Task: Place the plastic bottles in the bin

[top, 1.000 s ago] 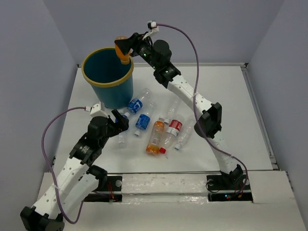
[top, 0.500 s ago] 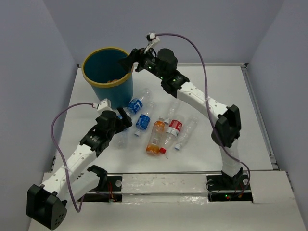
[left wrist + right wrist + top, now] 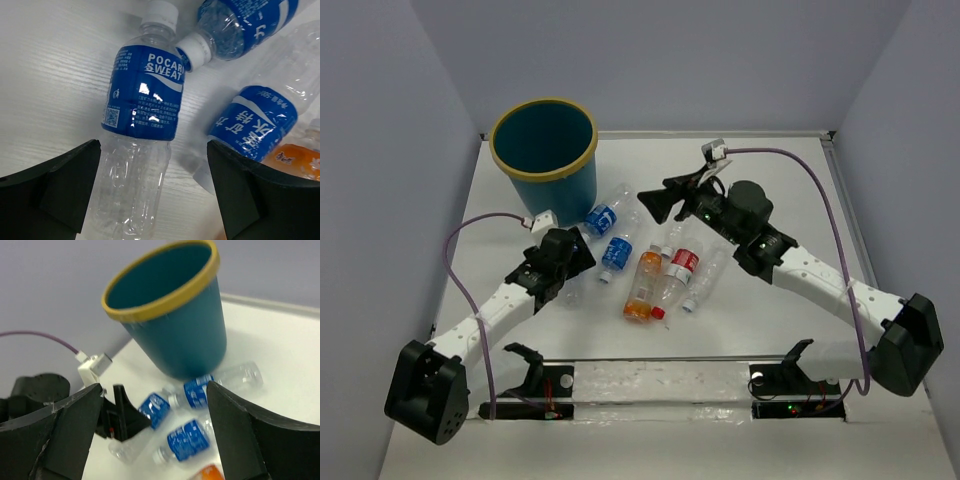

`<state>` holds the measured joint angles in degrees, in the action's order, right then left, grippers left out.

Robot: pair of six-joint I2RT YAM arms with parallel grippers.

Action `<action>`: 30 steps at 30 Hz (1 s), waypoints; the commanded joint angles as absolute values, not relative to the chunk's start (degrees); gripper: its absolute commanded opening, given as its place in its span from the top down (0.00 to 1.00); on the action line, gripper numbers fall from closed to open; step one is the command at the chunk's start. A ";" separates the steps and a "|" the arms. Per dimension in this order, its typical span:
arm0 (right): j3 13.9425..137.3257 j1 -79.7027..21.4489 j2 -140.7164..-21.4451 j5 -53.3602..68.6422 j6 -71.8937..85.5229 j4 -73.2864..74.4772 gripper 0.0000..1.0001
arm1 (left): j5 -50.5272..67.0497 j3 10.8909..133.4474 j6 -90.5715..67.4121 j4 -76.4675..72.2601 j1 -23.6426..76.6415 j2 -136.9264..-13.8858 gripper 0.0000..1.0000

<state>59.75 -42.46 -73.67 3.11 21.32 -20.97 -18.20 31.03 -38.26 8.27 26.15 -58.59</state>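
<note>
Plastic bottles [image 3: 642, 262] are lying on their sides in a loose cluster at the middle of the white table [image 3: 790, 180], all of the visible ones outside the bin [image 3: 560, 195]. That bin is standing upright at the upper left of the top view, its yellow-tan rim facing up. What is sitting at its bottom cannot be made out.

A blue-labelled bottle [image 3: 605, 215] is lying just beside the bin's base, on its lower right. A second blue bottle [image 3: 616, 252] is lying just below that one. Toward the lower centre, an orange-filled bottle [image 3: 642, 285] and a red-labelled bottle [image 3: 678, 268] are lying side by side. A clear bottle [image 3: 705, 280] is lying just to their right.

The left gripper [image 3: 153, 145] is hanging over the left edge of the cluster with its jaws spread wide. In the left wrist view its black fingers [image 3: 70, 185] are standing on either side of the Pocari Sweat bottle [image 3: 145, 100]. That bottle's white cap is pointing toward the top edge of the frame. Bare table is showing between the bottle and the right-hand finger, so nothing is being clamped.

The right gripper [image 3: 650, 203] is hovering above the upper edge of the cluster, at the centre of the top view, pointing left toward the bin. Its jaws are standing apart and holding nothing. The right wrist view is showing the bin at upper centre and blue-labelled bottles below it, between the two fingers.
</note>
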 commanded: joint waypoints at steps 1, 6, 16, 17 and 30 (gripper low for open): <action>53.54 -42.71 -68.92 0.88 23.29 -21.01 0.11 | -22.06 29.09 -39.20 5.28 26.02 -61.95 0.04; 48.52 -42.71 -64.95 1.14 24.52 -20.04 0.12 | -22.67 29.62 -39.20 4.92 26.02 -67.32 0.14; 43.86 -42.71 -62.84 -9.47 24.00 -16.36 0.08 | -22.15 28.21 -40.34 7.55 26.02 -62.67 0.63; 44.12 -42.19 -63.45 -13.49 23.56 -15.39 0.07 | -21.80 28.04 -40.34 7.73 26.02 -61.62 0.64; 56.86 -28.22 -85.68 -13.71 29.71 -8.18 0.00 | -13.28 50.49 -32.61 18.63 27.86 -38.06 0.66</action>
<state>50.96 -31.51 -80.42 -13.34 26.70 -9.02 -15.77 38.30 -36.58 18.35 27.40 -41.60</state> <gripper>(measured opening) 0.994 0.676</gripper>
